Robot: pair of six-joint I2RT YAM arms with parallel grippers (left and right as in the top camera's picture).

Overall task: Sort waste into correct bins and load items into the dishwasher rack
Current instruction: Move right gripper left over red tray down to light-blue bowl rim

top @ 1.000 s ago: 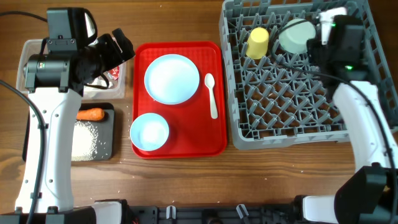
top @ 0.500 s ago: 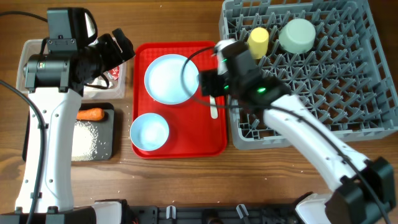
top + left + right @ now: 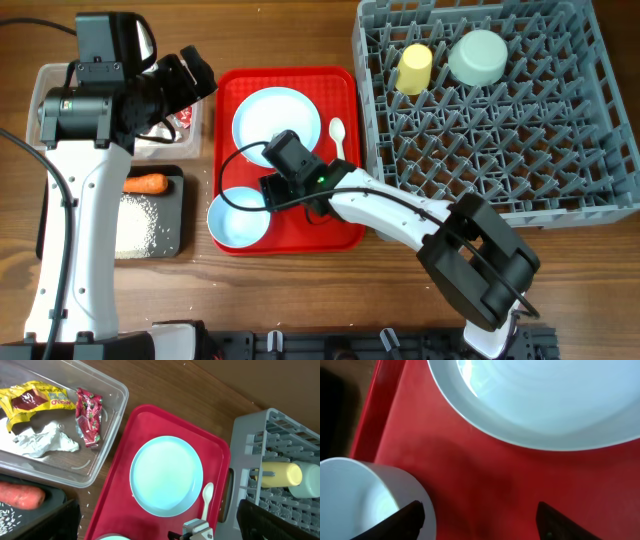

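My right gripper (image 3: 273, 188) (image 3: 480, 521) is open and low over the red tray (image 3: 345, 225), its left finger at the rim of a pale blue bowl (image 3: 240, 215) (image 3: 350, 495). The large pale blue plate (image 3: 270, 125) (image 3: 545, 395) (image 3: 166, 476) lies just behind it. The white spoon (image 3: 338, 130) (image 3: 206, 500) lies right of the plate. A yellow cup (image 3: 413, 68) (image 3: 280, 474) and a second bowl (image 3: 477, 57) sit in the grey rack (image 3: 480, 150). My left gripper (image 3: 195, 72) (image 3: 160, 527) is open and empty, high by the clear tub (image 3: 45, 95).
The clear tub holds a yellow wrapper (image 3: 35, 400), a red wrapper (image 3: 89, 415) and a white tissue wad (image 3: 42, 442). The black tray (image 3: 172, 235) in front of it holds the carrot (image 3: 145, 183) and rice (image 3: 135, 225). Rice grains lie on the wood.
My right arm has swung from the far rack across to the red tray and come down beside the near bowl. The left arm has not moved.
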